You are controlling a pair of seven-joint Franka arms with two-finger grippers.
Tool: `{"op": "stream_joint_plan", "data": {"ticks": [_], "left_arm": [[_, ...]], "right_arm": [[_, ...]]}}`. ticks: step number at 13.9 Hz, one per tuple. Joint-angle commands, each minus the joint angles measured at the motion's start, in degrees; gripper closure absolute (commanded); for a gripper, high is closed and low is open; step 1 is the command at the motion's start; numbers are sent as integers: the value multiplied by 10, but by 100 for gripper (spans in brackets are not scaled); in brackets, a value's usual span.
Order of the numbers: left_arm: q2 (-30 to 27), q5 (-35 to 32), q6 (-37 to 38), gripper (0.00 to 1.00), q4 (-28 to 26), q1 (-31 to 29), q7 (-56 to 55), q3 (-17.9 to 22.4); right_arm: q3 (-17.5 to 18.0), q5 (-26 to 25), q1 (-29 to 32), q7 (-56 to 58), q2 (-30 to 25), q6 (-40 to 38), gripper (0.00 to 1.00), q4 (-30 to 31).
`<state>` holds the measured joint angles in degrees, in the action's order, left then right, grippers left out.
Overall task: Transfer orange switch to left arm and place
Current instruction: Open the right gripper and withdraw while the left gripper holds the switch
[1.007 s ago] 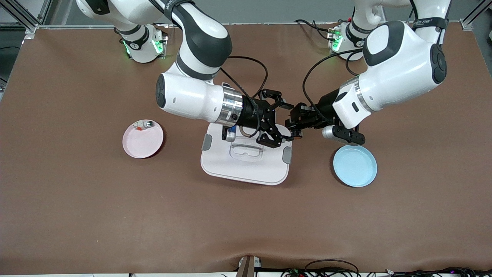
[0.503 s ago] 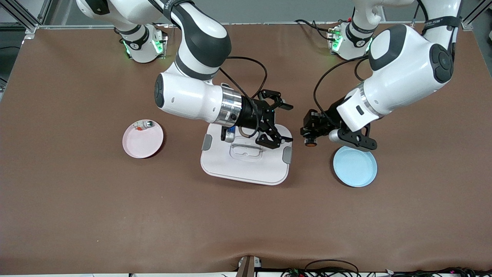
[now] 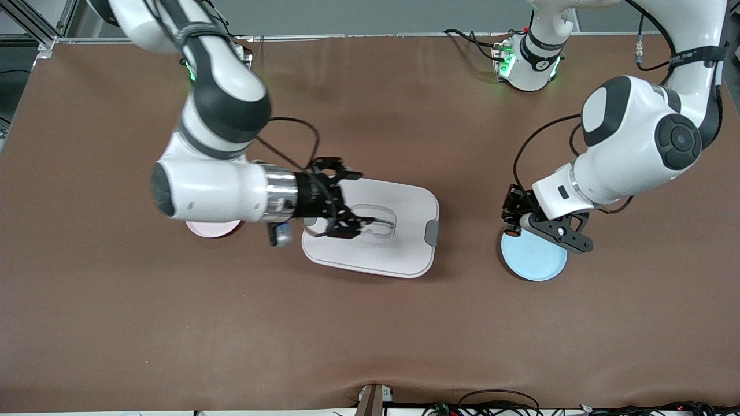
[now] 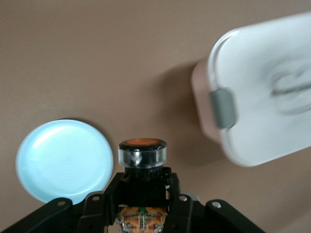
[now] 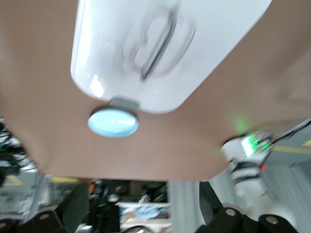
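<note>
My left gripper (image 3: 512, 226) is shut on the orange switch (image 3: 510, 234) and holds it over the rim of the light blue plate (image 3: 537, 260). In the left wrist view the left gripper (image 4: 144, 187) grips the switch (image 4: 142, 149) by its black body, with its round orange-topped end pointing out. There the blue plate (image 4: 58, 160) lies beside the switch and the box (image 4: 262, 82) is farther off. My right gripper (image 3: 364, 196) is open and empty over the white box (image 3: 399, 242), near its clear handle. The right wrist view shows the box (image 5: 160, 43) and my open right gripper (image 5: 143, 213).
A pink plate (image 3: 215, 229) shows only as a rim under the right arm's wrist. The blue plate also shows in the right wrist view (image 5: 112, 122). Bare brown table lies between the box and the blue plate, and nearer the front camera.
My left gripper carried the orange switch away from the box to over the blue plate's rim. My right arm drew back toward its own end; its open gripper stays over the box.
</note>
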<state>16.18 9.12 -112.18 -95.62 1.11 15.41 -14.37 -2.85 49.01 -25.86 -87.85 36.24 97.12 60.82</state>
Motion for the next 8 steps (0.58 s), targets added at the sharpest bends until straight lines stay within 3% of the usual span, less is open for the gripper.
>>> {"op": "stream_joint_plan", "data": {"ticks": [1, 4, 8], "left_arm": [[6, -50, 6, 100, -11, -23, 102, -2], [19, -95, -2, 100, -26, -51, 231, -2], [20, -104, -37, 100, -64, -81, 386, -2]], "right_arm": [[9, -50, 32, 81, -20, -72, 0, -1], [8, -94, 85, 200, -30, -169, 0, -1], [9, -214, 138, 390, -60, -283, 0, -1]]}}
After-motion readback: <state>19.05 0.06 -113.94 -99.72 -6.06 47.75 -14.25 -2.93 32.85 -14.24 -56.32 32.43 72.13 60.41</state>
